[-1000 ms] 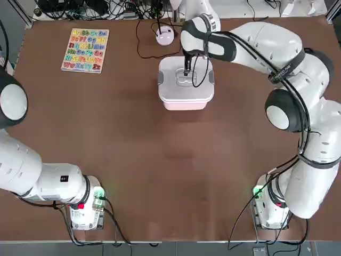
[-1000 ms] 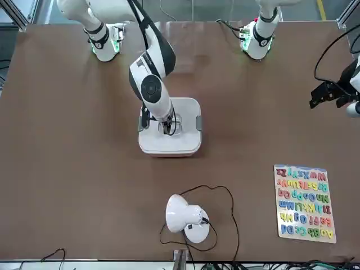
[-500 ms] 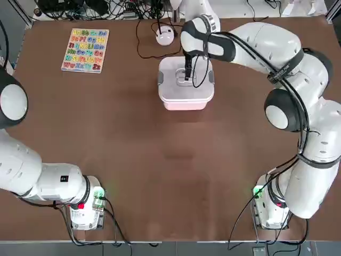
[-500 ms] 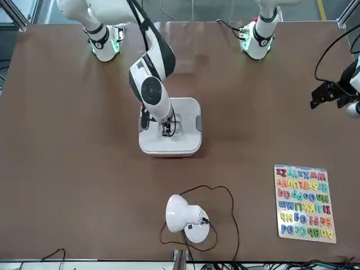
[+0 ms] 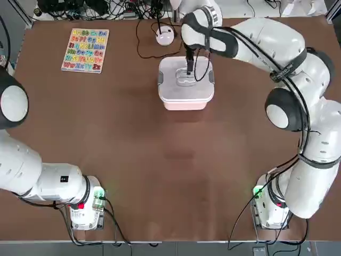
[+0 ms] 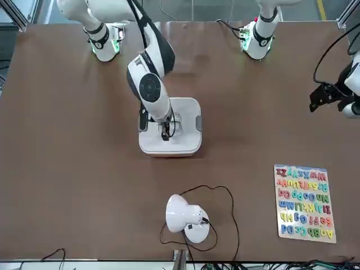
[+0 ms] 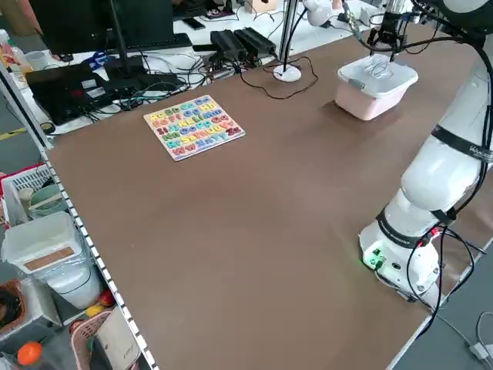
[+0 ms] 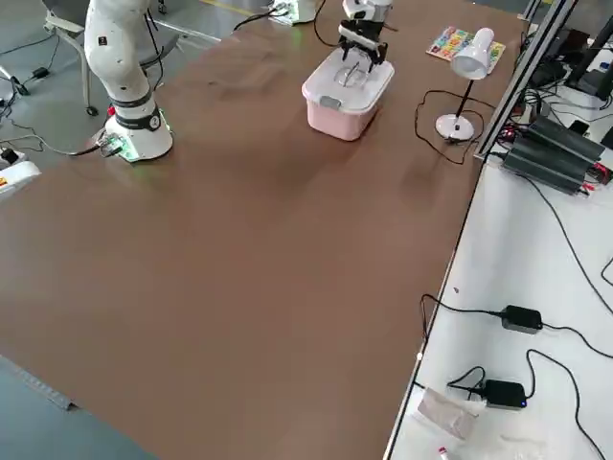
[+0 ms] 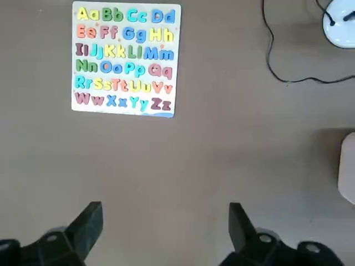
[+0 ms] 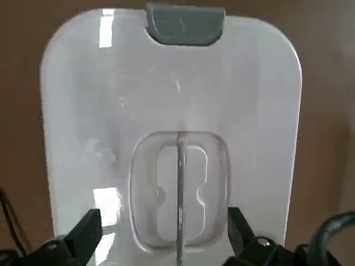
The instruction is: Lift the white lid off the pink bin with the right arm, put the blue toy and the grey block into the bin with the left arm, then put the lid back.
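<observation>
The white lid [image 5: 171, 90] sits on the pink bin [image 5: 184, 106], upper middle of the top view. It is a rounded white square, glossy, with grey clips on two sides and a thin handle ridge [image 10: 181, 183] standing in a recess at its centre. Pale pink wall shows beneath its edge.

Over the lid, the right gripper [image 10: 165, 220] points down, released, its fingers spread to either side of the ridge and apart from it. The right arm [image 5: 261, 48] and its black cable [image 5: 305, 114] reach in from the right of the top view and hide part of the lid.

Near the bin, toward the top of that view, stands a small white lamp [image 6: 183, 214] on a round base, its thin cord [image 6: 235, 225] looping over the table. An alphabet board [image 5: 85, 50] with coloured letters lies at the upper left. The left gripper [image 9: 165, 213], also released, hangs over the table, at the right edge of the front view.

The tabletop [image 5: 149, 160] is plain matt brown. Beyond it, the left side view shows a monitor [image 7: 108, 27] at the upper left and plastic tubs [image 7: 54, 247] at the lower left.
</observation>
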Available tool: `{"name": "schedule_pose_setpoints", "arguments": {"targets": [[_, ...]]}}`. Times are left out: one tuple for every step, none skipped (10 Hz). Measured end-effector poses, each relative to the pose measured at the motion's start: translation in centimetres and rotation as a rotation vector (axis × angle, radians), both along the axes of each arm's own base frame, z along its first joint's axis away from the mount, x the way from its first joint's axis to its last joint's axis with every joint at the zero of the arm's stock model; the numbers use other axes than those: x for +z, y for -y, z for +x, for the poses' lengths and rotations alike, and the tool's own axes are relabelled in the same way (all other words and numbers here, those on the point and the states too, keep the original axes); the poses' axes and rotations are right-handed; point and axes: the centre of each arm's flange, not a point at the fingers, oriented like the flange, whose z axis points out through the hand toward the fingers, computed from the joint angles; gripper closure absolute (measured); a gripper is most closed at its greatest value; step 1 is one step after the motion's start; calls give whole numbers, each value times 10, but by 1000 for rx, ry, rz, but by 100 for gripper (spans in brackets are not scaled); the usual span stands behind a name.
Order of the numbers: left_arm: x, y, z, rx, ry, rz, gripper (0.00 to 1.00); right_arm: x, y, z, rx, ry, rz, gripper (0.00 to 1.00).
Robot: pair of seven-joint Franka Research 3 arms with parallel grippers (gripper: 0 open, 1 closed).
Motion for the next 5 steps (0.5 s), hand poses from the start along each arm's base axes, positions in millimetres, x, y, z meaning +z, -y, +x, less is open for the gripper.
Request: {"name": "schedule_pose_setpoints", "arguments": {"targets": [[0,0,0,0,0,0,0,24,9,2,84,-2,-4,0],[0,0,0,1,-1,0,0,47,22,1,194,-8,-12,0],[-1,0,0,3,-1,0,0,69,40,-1,305,-22,-17,0],[-1,-1,0,5,-2,0,0,89,66,3,416,-41,-11,0],[-1,-3,1,8,-2,0,0,108,97,9,528,-56,-5,0]]}}
